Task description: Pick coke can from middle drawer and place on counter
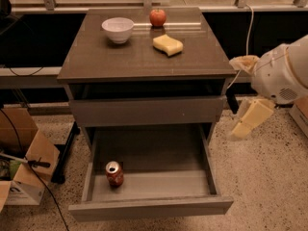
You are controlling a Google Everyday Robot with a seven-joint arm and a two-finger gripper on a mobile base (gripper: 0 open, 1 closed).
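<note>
The coke can (114, 173) stands upright at the front left of the open middle drawer (163, 186), silver top up. The drawer is pulled out at the bottom of the cabinet. The counter (139, 61) is the dark glossy top above it. My gripper (244, 93) hangs to the right of the cabinet, level with the shut upper drawer front, well away from the can. Its two cream fingers stand apart, one finger (251, 119) low and one higher, and hold nothing.
A white bowl (118, 29), a red apple (157, 17) and a yellow sponge (168, 44) sit on the far half of the counter. A shut grey drawer front (147, 110) lies above the open drawer. A cardboard box (21, 174) with cables stands on the floor at left.
</note>
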